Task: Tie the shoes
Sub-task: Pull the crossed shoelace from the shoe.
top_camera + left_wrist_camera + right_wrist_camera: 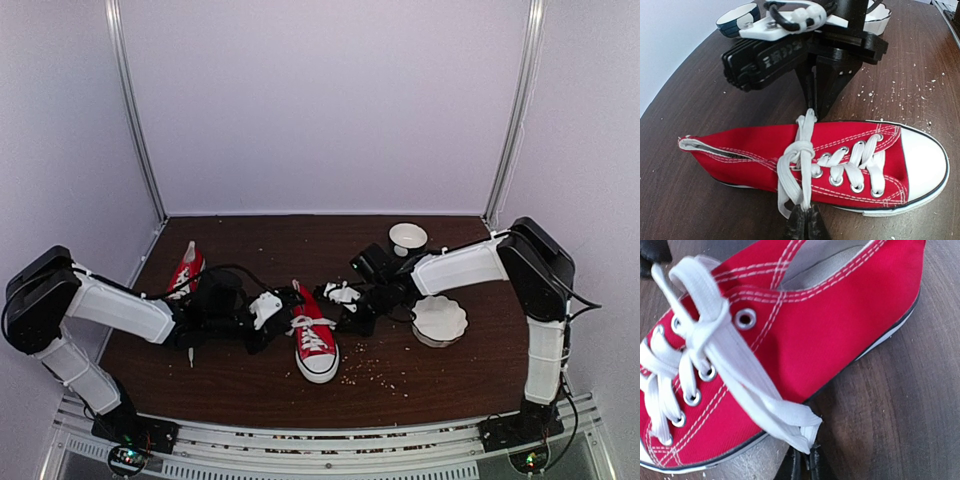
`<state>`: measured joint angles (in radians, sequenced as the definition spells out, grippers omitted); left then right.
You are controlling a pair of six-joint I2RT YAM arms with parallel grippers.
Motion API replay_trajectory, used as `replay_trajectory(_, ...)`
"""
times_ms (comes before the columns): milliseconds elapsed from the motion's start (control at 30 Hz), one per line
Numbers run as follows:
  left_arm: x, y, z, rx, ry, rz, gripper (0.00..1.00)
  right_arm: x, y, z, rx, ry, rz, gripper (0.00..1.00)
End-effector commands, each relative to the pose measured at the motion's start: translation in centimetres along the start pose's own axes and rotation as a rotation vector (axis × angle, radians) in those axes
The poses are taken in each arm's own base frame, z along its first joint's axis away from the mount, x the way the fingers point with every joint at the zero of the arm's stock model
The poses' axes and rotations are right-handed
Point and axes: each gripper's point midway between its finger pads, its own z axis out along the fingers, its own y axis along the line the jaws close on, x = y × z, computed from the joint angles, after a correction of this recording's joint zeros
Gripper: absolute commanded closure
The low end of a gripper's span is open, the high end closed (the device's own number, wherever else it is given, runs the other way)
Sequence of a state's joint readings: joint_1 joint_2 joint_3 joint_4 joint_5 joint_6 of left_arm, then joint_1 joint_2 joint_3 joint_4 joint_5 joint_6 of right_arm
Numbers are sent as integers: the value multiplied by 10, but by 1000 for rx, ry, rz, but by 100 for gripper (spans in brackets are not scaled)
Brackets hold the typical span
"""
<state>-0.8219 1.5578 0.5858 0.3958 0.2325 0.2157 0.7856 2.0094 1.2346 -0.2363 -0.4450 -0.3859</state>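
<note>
shoe (314, 343): red one, middle of the table (250, 385), between my claws
laces (801, 150): tied in a bow
left claw (805, 217): pinching one loop
right claw (804, 456): pinching the other loop
step: cinching, I reckon
next: pull the loops apart evenly, then let go

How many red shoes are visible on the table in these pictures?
2. One shoe lies in the middle of the table, toe toward the near edge. The other shoe lies near the far left corner, partly hidden behind the left arm.
</note>
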Motion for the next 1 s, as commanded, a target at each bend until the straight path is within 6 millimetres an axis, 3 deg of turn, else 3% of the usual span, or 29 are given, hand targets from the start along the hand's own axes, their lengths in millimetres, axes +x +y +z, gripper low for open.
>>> replay_trajectory(0, -15, 11, -10, -75, -62, 1, 100, 30, 5, -3, 4, 85, 53, 99)
replay_trajectory(333, 1, 20, -15, -135, -28, -35, 100, 27, -3, -18, 47, 49, 73, 99)
replay_trajectory(500, 8, 25, -18, -166, -8, -47, 100, 26, -2, -18, 42, 42, 75, 94)
replay_trajectory(633, 13, 30, -22, -192, -1, -56, 100, 27, -1, -21, 45, 44, 76, 81)
replay_trajectory(800, 17, 32, -24, -206, 2, -69, 100, 17, -2, -32, 52, -12, 69, 81)
replay_trajectory(967, 18, 31, -23, -197, -3, -72, 100, 8, 1, -24, 16, -51, 72, 73)
